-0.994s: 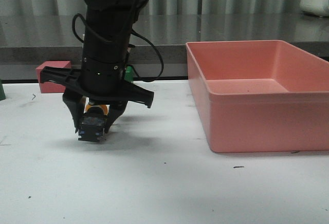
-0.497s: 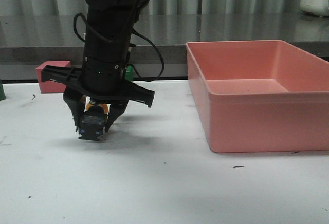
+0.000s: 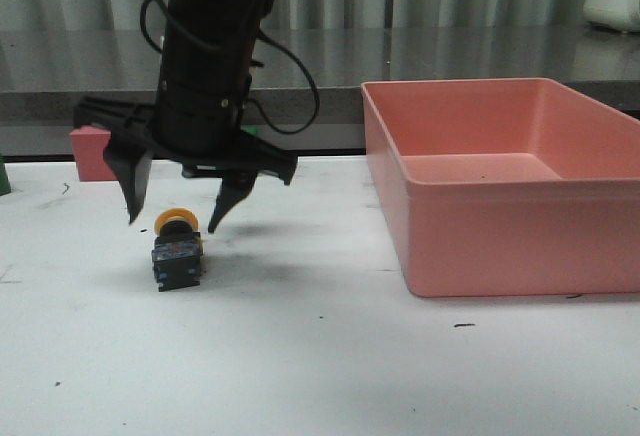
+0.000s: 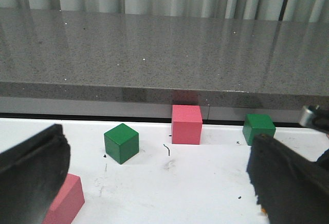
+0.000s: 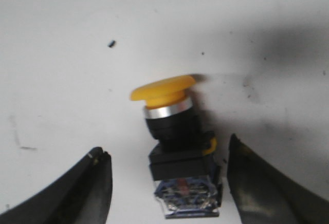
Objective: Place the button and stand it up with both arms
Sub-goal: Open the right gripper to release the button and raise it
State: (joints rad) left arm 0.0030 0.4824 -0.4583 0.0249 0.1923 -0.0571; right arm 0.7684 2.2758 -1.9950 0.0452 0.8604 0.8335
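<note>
The button (image 3: 177, 248) lies on its side on the white table, its yellow cap pointing away from the front camera and its blue-and-black base toward it. My right gripper (image 3: 172, 224) hangs open just above it, one finger on each side, neither touching. The right wrist view shows the button (image 5: 177, 147) free between the spread fingers (image 5: 95, 188). My left gripper (image 4: 159, 183) is open and empty, high over the table. It faces the cubes and is out of the front view.
A large pink bin (image 3: 480, 226) stands to the right. A pink cube (image 3: 95, 151) sits at the back left. The left wrist view has a green cube (image 4: 121, 142), a pink cube (image 4: 186, 124), another green cube (image 4: 258, 128) and a near pink cube (image 4: 66, 203).
My right gripper was shut on the button just above the table. It has opened wide and risen a little, and the button now rests on the table.
</note>
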